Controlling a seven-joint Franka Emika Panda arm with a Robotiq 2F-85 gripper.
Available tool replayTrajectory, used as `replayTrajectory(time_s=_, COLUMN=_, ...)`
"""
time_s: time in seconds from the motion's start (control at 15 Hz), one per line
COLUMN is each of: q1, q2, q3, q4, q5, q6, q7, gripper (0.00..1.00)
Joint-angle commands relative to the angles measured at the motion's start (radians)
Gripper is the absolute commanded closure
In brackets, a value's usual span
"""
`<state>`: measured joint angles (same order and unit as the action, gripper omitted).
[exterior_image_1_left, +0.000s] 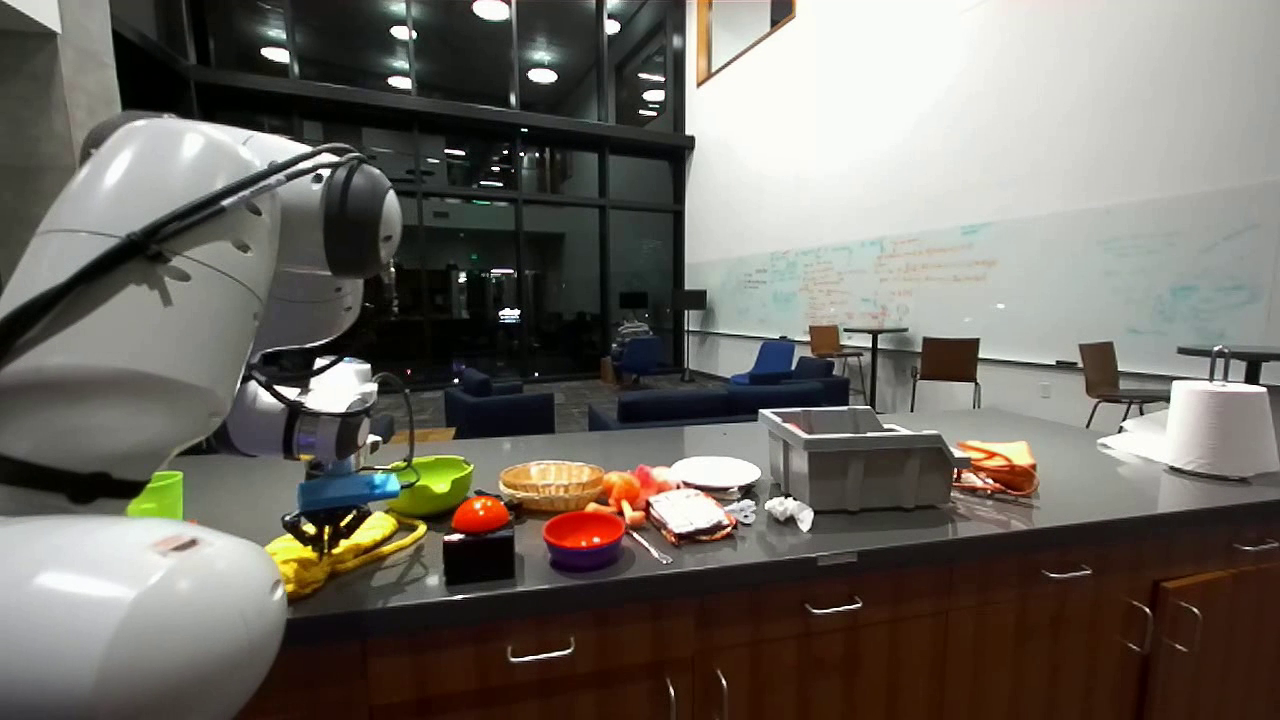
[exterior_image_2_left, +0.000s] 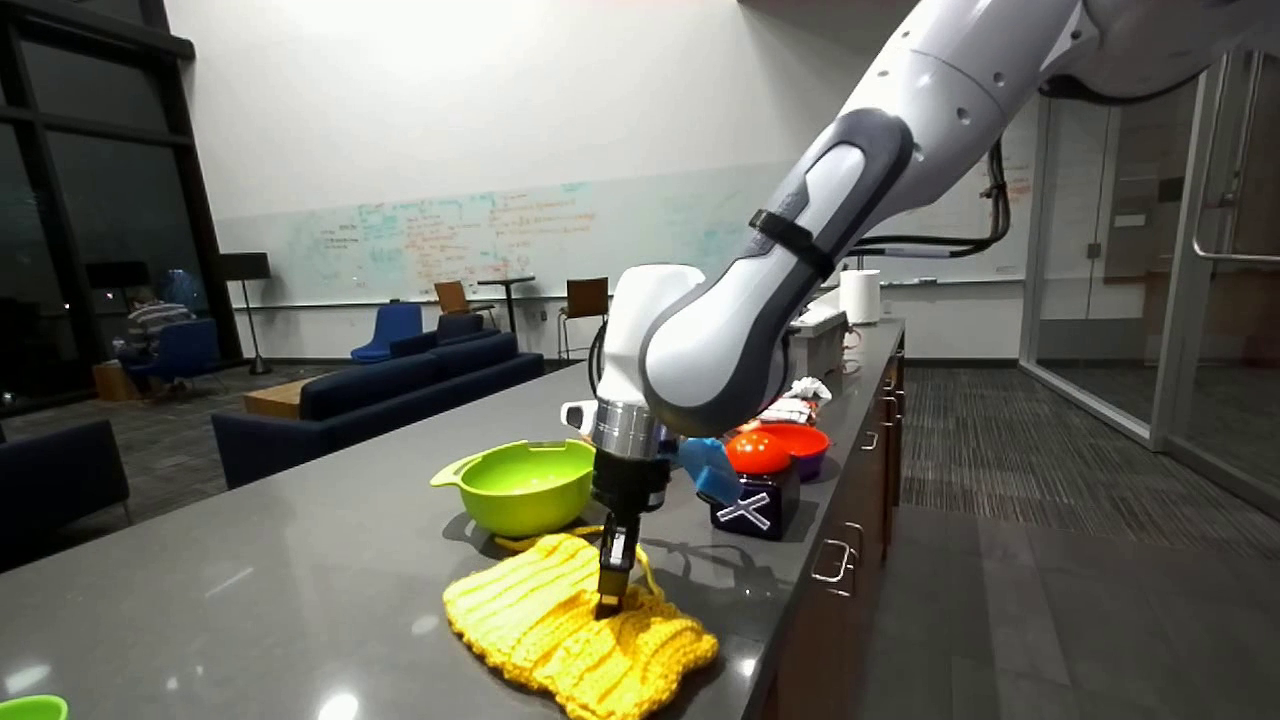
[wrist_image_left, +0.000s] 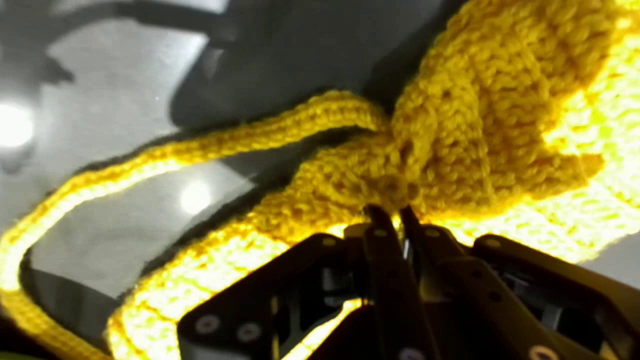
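Though rumpled, yellow cloth (exterior_image_2_left: 560, 630) lengthwise aslant toward counter edge (exterior_image_1_left: 720, 580), claw (wrist_image_left: 390, 209) clamped on it.

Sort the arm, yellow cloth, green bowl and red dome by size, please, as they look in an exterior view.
Largest to smallest, in an exterior view:
1. arm
2. yellow cloth
3. green bowl
4. red dome
The yellow cloth lies nearer the camera than the green bowl, which may exaggerate their difference.
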<state>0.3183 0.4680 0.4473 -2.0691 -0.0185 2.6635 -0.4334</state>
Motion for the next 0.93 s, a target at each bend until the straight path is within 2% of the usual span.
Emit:
replayTrajectory(time_s=0.0, q1=0.037, q2=0.066, q3=0.037, q4=-0.032, q5=-0.03, q6=-0.035, q7=-0.034, gripper=0.99)
replayTrajectory(time_s=0.13, q1=0.049, q2=0.065, q3=0.046, q4=-0.03, q5=-0.04, q6=-0.059, q7=-0.053, gripper=0.99)
replayTrajectory(time_s=0.4, q1=0.064, q2=0.066, q3=0.019, q4=-0.006, q5=-0.078, q6=-0.068, q7=-0.034, gripper=0.99)
replayTrajectory(time_s=0.87, q1=0.003, q2=0.013, q3=-0.074, q4=-0.013, q5=-0.076, q6=-0.038, q7=0.035, gripper=0.99)
